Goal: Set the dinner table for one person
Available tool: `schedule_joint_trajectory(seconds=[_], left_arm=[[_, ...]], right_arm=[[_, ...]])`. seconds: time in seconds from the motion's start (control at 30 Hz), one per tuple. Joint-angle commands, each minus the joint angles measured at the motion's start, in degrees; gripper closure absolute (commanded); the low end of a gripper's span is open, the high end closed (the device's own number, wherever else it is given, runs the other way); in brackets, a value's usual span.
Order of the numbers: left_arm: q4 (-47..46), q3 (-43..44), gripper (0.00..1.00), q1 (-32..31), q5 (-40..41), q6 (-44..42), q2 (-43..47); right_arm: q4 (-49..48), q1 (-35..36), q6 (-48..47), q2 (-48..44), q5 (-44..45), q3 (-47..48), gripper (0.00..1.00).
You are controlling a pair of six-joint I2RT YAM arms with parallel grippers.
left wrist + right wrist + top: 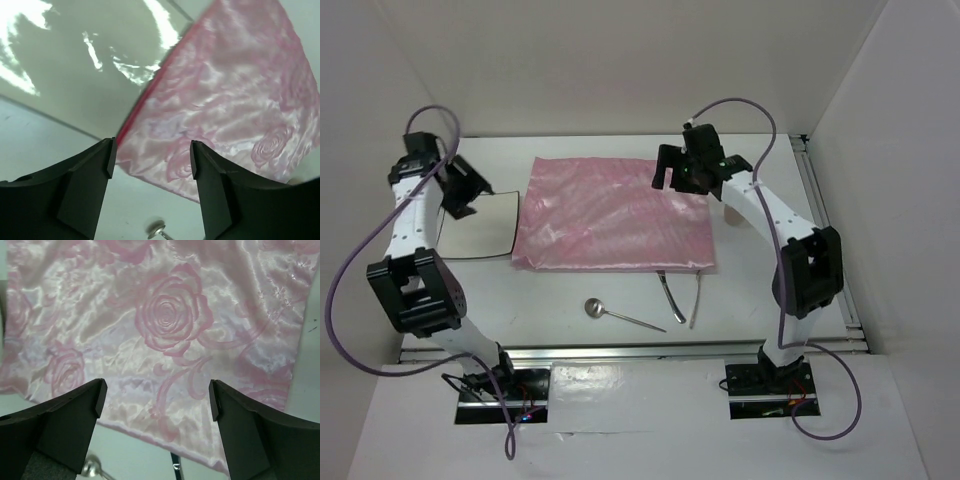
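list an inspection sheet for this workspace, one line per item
surface: white table, flat, metal rails at its edges
job's things: pink mat spread mid-table; plate left of it; spoon in front of the mat; two utensils touching or under its near edge
clutter: small pale thing by the mat's right edge, cannot tell what
grippers: left gripper open, empty, by the plate; right gripper open, empty, over the mat
cables: purple cables loop off both arms
surroundings: white walls on three sides
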State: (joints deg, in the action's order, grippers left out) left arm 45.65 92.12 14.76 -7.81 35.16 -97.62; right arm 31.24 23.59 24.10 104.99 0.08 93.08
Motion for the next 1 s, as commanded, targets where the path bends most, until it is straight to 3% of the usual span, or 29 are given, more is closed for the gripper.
schedule_joint_trajectory(seconds=[0.0,0.1,0.33,0.43,0.57,0.8,0.97], left_arm=[[0.68,-8.77,0.21,6.75,-2.63,0.97,3.13],[-4.59,-17.54,0.13,10.98,-5.98,1.75,7.88],[-17.86,-34.8,0.07,19.77,-7.93,8.43,15.27],[-17.53,-34.12,0.04,20.39,3.19,9.49,14.05],[-18.31,-32.09,0.01,20.91,10.69,9.58,11.15],[-24.27,-31.73,0.0,21.53,16.25,8.44,7.01],[-30.44,-33.76,0.0,21.53,12.57,7.82,3.68]], right_arm=[[-2.67,0.49,-0.81,-4.26,-3.67,-7.09,0.04],[-4.61,1.01,-0.28,-7.16,-6.04,-12.11,0.04],[-5.49,2.16,0.25,-10.16,-8.51,-17.05,0.02],[-5.49,2.68,-0.28,-11.56,-9.83,-17.67,0.01],[-4.97,2.68,-0.81,-12.27,-10.44,-18.19,0.01],[-3.65,2.68,-1.42,-12.27,-11.06,-18.19,0.01],[-3.12,2.68,-1.42,-12.79,-11.59,-19.25,0.01]])
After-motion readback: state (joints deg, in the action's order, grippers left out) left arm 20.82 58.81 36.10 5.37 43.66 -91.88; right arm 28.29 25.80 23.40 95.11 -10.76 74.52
